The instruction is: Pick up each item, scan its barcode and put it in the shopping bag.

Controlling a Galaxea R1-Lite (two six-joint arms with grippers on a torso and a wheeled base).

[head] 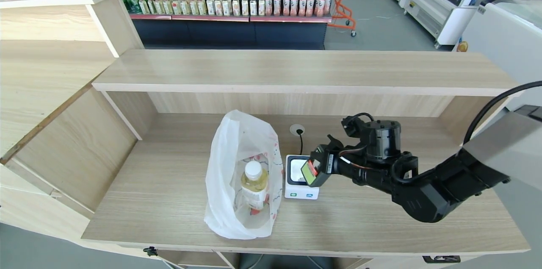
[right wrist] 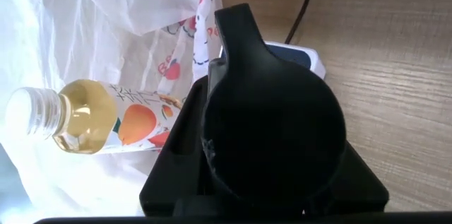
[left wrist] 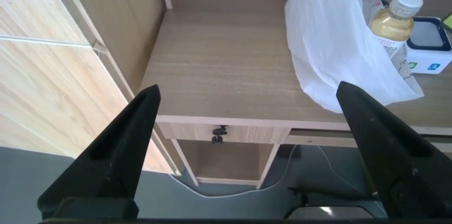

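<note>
**Left gripper** (left wrist: 247,150): positioned short of the front edge of the counter (left wrist: 226,61). Its two dark fingers (left wrist: 131,146) are spread wide, with nothing between them. The shopping bag (left wrist: 332,47) stands on the counter ahead of this gripper, well apart from it.

**Shopping bag:** white plastic with the mouth open upward, standing just to the left of the right gripper (head: 318,167). A bottle (head: 254,182) with a white cap and pale yellow contents stands inside it, close to upright.

**Right gripper:** clamped on a small packet (head: 310,173) with a green and red face. The packet sits at the fingertips, tilted, on the side of the gripper toward the bag. The scanner (head: 301,190), a white box with a dark window, lies just below the packet, between the gripper and the bag and close against the bag's side. Whether the packet touches the scanner cannot be told.

**Right arm:** enters from the robot's right, with the forearm low across the counter. The wrist is turned so that the gripper points toward the bag.

**Beyond the right gripper:**
- A black cable (head: 301,144) runs from the back of the scanner to a round grommet (head: 297,128) in the counter.
- A raised ledge (head: 296,72) spans the back of the counter.
- Shelves of bottles (head: 228,5) stand farther off.
</note>
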